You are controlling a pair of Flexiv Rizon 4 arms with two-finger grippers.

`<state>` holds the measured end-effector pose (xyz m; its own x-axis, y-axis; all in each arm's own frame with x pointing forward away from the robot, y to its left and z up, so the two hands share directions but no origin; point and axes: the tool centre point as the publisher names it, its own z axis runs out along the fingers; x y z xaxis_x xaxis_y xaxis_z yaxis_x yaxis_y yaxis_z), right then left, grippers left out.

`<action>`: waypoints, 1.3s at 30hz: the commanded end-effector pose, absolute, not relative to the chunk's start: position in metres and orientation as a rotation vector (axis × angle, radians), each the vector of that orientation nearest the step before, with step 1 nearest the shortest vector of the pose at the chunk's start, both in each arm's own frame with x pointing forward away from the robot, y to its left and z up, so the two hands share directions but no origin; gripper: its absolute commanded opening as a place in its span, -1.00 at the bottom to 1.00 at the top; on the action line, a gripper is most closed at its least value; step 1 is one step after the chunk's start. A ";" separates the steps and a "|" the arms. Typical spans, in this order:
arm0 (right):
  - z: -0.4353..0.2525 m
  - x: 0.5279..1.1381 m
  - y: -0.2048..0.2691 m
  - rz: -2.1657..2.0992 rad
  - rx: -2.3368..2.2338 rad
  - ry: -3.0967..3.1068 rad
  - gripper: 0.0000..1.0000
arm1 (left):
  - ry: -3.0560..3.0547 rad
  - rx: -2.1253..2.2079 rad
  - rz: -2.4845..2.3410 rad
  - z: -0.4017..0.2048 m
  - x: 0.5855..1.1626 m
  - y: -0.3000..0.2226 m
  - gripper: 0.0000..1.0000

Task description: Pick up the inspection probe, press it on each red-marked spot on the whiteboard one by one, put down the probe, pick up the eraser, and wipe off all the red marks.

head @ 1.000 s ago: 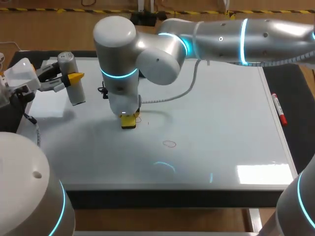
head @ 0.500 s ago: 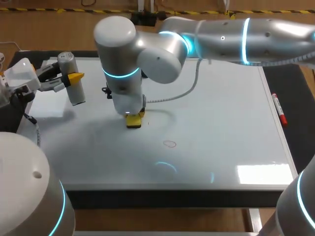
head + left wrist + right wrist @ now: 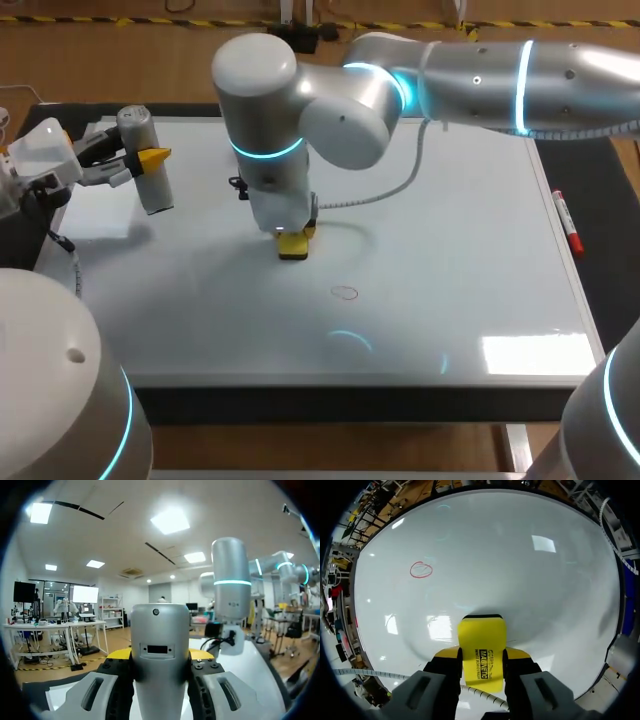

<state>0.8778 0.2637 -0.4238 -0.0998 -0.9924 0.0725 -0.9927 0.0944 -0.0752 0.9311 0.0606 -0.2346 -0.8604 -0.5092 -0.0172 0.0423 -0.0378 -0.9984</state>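
Note:
The inspection probe [image 3: 156, 190], a grey cylinder, hangs upright over the whiteboard's [image 3: 450, 250] left part, and my left gripper [image 3: 148, 160] is shut on it. In the left wrist view the probe [image 3: 160, 650] fills the space between the left gripper's [image 3: 160, 656] fingers. My right gripper [image 3: 293, 236] reaches in to the left of the board's middle and is shut on the yellow eraser [image 3: 293, 245], which rests on the surface. The right wrist view shows the eraser [image 3: 481, 645] flat against the board in the right gripper [image 3: 480, 656]. A red circled mark [image 3: 345, 292] [image 3: 421, 570] lies ahead of it.
A red marker pen [image 3: 566, 222] lies on the dark mat beside the whiteboard's right edge. The right arm's cable [image 3: 385, 190] loops over the board behind the eraser. The board's right half is bare.
The right gripper has slid the eraser to the right across the board, over the spot where a faint red mark showed. The left arm and probe have stayed in place.

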 end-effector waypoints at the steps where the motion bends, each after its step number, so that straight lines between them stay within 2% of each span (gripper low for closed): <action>1: -0.426 0.877 0.252 0.163 2.112 -2.328 -1.00 | 1.862 -0.492 -1.954 -0.233 0.931 0.061 -1.00; 19: -0.394 0.892 0.213 0.123 2.112 -2.311 -1.00 | 1.862 -0.492 -1.954 -0.233 0.931 0.061 -1.00; 39: -0.375 0.920 0.112 0.114 1.953 -2.442 -1.00 | 1.862 -0.492 -1.954 -0.233 0.931 0.061 -1.00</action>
<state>0.9177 0.1346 -0.3786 -0.2226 -0.9718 0.0781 -0.9741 0.2186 -0.0577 0.9311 0.0607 -0.2347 -0.8604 -0.5094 -0.0172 0.0423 -0.0377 -0.9984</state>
